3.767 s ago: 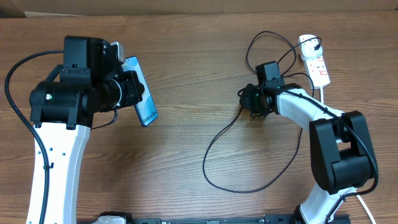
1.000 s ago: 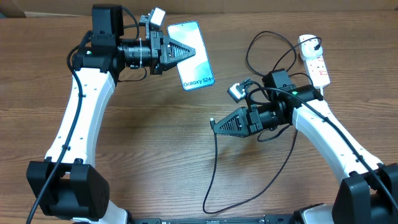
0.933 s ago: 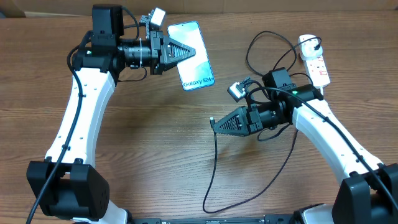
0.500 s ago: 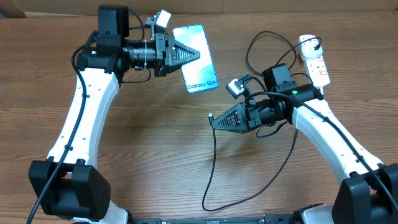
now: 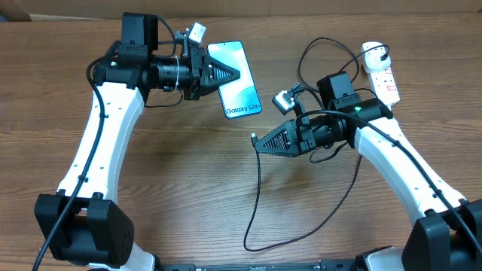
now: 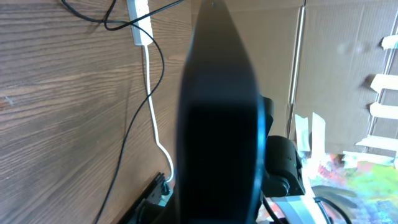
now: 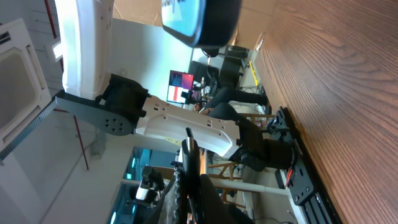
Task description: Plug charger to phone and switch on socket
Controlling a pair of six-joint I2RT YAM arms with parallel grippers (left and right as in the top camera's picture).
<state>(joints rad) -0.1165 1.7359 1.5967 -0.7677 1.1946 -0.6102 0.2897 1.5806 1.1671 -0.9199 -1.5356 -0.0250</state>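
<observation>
The phone (image 5: 241, 89) hangs above the table, blue screen up, with my left gripper (image 5: 230, 75) shut on its upper part. In the left wrist view its dark edge (image 6: 217, 124) fills the middle and hides the fingers. My right gripper (image 5: 260, 141) is shut on the charger (image 5: 260, 188) just behind its black connector tip (image 5: 254, 137), which sits a little below the phone's lower end. In the right wrist view the tip (image 7: 188, 142) points up toward the phone (image 7: 193, 18). The socket (image 5: 382, 75) lies at the far right, also visible as a white strip (image 6: 142, 25).
The charger's slack loops over the table near the front edge (image 5: 301, 233) and curls near the socket (image 5: 316, 45). A thick white cord (image 5: 392, 113) runs from the socket under my right arm. A cardboard wall (image 5: 301, 7) backs the table.
The left gripper has carried the phone a little right and farther away. The right gripper has lifted the connector tip up toward the phone's lower end, narrowing the gap.
</observation>
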